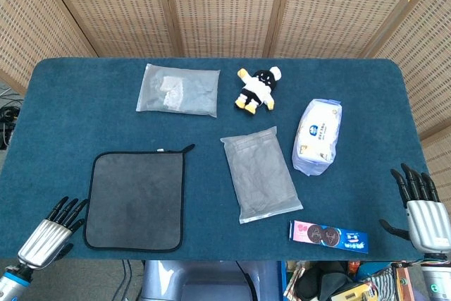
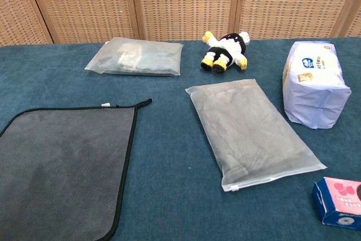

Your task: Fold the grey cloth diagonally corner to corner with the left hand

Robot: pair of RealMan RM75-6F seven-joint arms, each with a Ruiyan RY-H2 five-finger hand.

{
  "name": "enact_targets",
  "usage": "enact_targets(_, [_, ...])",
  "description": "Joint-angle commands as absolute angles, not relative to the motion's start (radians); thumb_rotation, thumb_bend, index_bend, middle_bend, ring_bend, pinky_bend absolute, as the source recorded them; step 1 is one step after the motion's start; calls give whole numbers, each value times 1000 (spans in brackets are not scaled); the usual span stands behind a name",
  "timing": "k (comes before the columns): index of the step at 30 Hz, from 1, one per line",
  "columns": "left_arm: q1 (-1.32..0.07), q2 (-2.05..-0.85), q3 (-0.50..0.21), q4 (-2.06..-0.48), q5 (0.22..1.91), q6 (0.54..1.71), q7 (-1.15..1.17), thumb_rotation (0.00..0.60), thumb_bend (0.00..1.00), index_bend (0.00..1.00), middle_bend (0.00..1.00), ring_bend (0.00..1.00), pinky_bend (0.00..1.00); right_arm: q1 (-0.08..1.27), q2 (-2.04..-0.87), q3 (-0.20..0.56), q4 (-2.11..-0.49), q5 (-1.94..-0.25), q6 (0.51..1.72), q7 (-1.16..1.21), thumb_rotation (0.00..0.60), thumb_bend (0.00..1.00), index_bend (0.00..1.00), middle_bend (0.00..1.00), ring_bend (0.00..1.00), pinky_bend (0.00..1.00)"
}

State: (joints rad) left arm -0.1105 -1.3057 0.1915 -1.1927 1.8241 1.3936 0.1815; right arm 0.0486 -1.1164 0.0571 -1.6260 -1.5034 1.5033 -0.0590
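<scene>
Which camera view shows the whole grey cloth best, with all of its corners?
The head view shows it best: the grey cloth lies flat and fully in frame, all four corners and its black edging visible, with the left hand just beside its near-left corner. The chest view shows it larger but cuts off its left and near edges.

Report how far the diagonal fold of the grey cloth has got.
Done: nothing. The grey cloth lies flat and fully spread on the blue table, all corners down. In hand: nothing. The left hand hangs off the table's near left edge beside the cloth, fingers apart, holding nothing; the right hand is open at the far right. Left: grip one corner, carry it to the opposite corner, release.
</scene>
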Motion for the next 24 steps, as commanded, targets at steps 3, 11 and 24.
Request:
enact_targets(3, [-121,-1315,197,-1182,1820,1373,189,600,278,330,0,0,0,47,-1118,61,-1623,-1500,1507,-54,600,0,0,0,0,0])
enact_targets(11, [-117,-1323,207,-1162,1823,1375,184,600,278,330,0,0,0,46,-1119,61,-1623,-1502,1512,-53,600,0,0,0,0,0])
enact_targets(24, [-121,-1380,219,-1102,1852,1392,189,600,283,335,0,0,0,43,-1118,67,-1621,-1498,1518,-45,600,0,0,0,0,0])
